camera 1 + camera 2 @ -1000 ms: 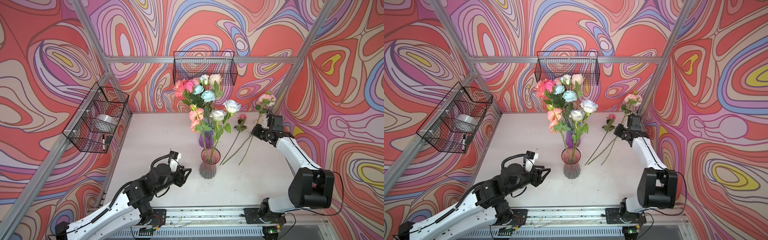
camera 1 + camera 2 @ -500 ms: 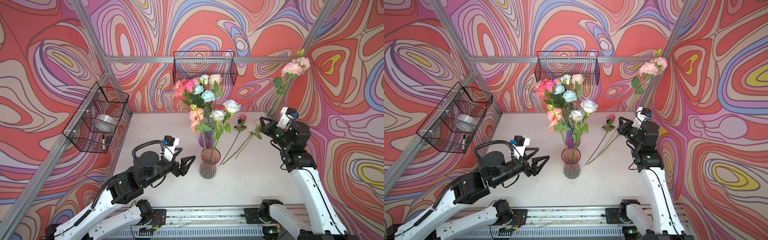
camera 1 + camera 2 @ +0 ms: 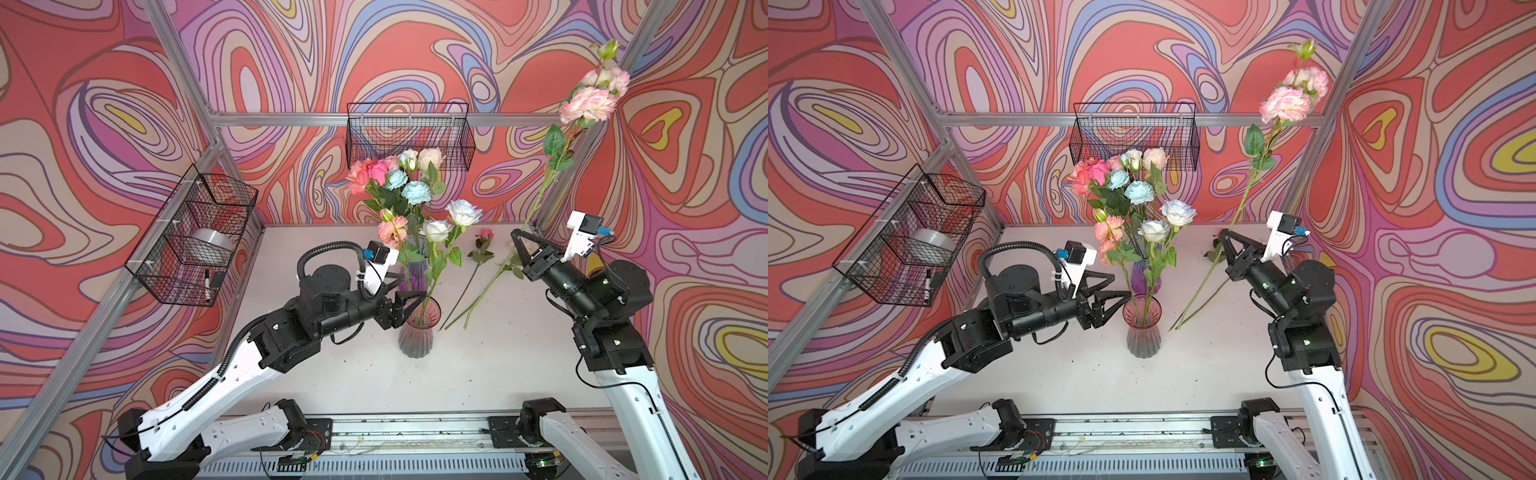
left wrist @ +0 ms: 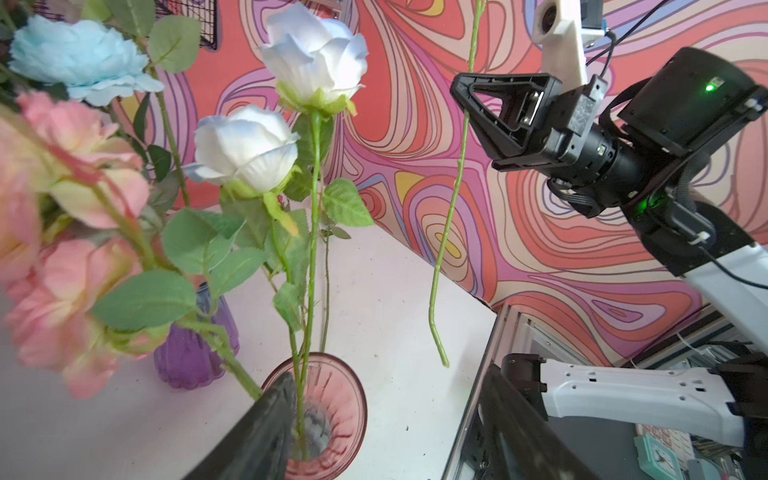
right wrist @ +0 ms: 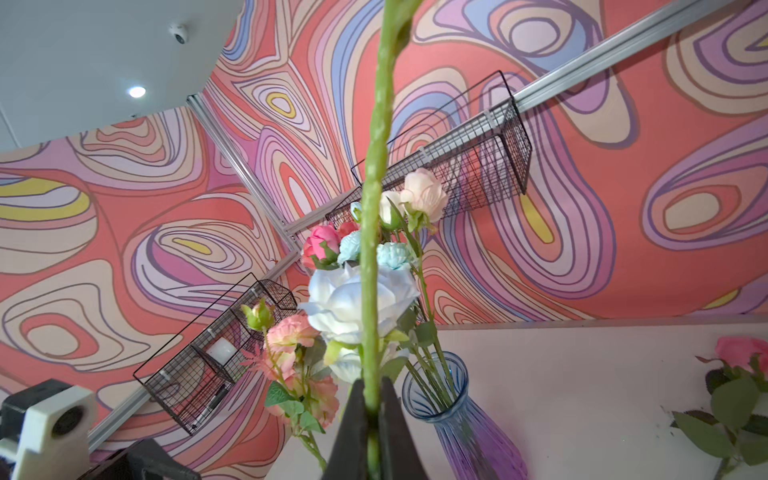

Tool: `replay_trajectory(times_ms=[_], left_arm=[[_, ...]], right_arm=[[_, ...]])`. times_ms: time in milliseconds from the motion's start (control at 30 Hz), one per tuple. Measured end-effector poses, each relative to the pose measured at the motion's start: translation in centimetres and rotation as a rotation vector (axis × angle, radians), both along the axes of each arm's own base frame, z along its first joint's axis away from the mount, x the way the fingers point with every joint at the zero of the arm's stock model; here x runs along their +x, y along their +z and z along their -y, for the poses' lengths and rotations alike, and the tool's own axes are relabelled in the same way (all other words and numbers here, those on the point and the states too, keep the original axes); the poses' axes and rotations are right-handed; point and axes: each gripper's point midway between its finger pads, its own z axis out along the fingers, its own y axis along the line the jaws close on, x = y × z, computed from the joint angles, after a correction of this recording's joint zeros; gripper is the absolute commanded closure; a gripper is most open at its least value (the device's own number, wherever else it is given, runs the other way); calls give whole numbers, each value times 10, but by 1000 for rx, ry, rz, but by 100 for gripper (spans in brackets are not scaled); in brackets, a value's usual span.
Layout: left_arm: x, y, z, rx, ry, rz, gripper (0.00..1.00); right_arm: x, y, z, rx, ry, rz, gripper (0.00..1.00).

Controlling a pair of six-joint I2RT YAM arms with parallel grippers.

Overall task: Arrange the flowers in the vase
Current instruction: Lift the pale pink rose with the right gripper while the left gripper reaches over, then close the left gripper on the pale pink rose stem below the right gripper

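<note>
A pink glass vase [image 3: 418,330] [image 3: 1143,328] stands mid-table with two white roses [image 3: 463,212] [image 4: 245,147] in it. My left gripper [image 3: 415,293] [image 3: 1121,286] [image 4: 390,382] is open in the air, well higher than the vase's rim and short of it. The white roses' stems are well beyond its fingers. My right gripper [image 3: 518,237] [image 3: 1223,237] [image 5: 372,380] is shut on the stem of a pink flower [image 3: 590,104] [image 3: 1287,104]. It holds the flower upright at the right, with the stem's end [image 4: 442,357] hanging above the table. A small pink rose [image 3: 484,235] [image 5: 744,349] lies on the table.
A purple vase [image 3: 415,270] [image 5: 478,432] behind the pink one holds a bunch of pink, blue and cream flowers [image 3: 395,178]. Wire baskets hang on the back wall [image 3: 409,137] and the left wall [image 3: 195,237]. The arms' rail [image 3: 415,428] runs along the front.
My right arm has lifted the pink flower off the table and turned it upright. My left arm has risen and moved right to a place in the air, well higher than the pink vase's rim, its jaws wider apart.
</note>
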Motion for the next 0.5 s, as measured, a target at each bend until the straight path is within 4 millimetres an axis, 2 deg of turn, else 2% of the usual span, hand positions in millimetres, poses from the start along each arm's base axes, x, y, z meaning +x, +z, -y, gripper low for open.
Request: replay_trajectory(times_ms=[167,500], left_arm=[[8,12,33,-16,-72,-5,41],[9,30,108,-24,-206,3,44]], right_arm=[[-15,13,-9,14,68,45,100],[-27,24,-19,40,155,74,100]])
